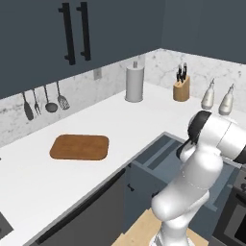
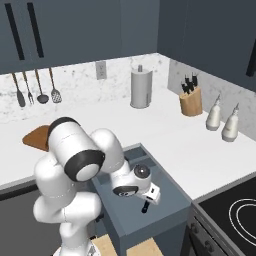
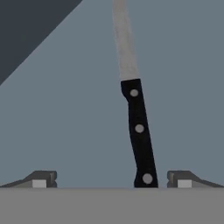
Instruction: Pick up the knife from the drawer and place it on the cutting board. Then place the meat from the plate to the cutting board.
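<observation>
Tool (image 3: 111,179), jaws wide and empty, hangs over the knife (image 3: 139,127) inside the open drawer (image 2: 170,192); cutting board (image 1: 79,147) beyond sits bare, nothing placed.

Slim knife (image 3: 139,127): black handle with three silver rivets, pale grey blade. Open drawer box (image 2: 172,192): flat blue-grey. Rounded wooden cutting board (image 1: 79,146): warm brown. Tabletop (image 1: 144,113): plain white. Backsplash (image 1: 79,89): grey-veined white marble.

Paper towel roll (image 1: 135,83), knife block (image 1: 181,88), two bottles (image 1: 208,95).
</observation>
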You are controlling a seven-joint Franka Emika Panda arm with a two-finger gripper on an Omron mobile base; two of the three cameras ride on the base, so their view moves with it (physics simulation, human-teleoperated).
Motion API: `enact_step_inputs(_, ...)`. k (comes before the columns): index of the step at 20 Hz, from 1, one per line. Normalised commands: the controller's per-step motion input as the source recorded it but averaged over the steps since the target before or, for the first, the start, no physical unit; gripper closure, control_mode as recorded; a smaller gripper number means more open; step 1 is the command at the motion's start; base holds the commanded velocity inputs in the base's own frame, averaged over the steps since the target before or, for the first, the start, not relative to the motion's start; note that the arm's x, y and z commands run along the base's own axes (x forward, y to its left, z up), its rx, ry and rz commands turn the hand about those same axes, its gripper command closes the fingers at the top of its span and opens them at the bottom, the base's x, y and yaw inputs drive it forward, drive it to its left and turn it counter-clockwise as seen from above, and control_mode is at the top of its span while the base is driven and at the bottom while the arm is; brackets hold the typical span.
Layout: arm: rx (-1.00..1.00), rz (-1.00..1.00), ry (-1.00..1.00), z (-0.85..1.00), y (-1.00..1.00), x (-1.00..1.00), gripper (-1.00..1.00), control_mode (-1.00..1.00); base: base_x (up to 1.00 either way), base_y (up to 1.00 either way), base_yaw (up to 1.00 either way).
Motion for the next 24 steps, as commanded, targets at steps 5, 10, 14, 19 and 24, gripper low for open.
enact_step_inputs(5,0.02,0.00,0.15,0.16,-0.49,0.25,-1.00,-1.00,0.00,0.00,0.00)
enact_step_inputs(10,0.05,0.03,0.17,0.00,-0.17,0.16,-1.00,-1.00,0.00,0.00,0.00)
enact_step_inputs(14,0.07,0.10,0.10,-0.04,-0.01,0.22,-1.00,-1.00,0.00,0.00,0.00)
enact_step_inputs(19,0.04,0.12,0.06,-0.34,0.00,0.16,-1.00,-1.00,0.00,0.00,0.00)
enact_step_inputs(24,0.00,0.12,0.01,-0.61,0.00,0.00,-1.00,-1.00,0.00,0.00,0.00)
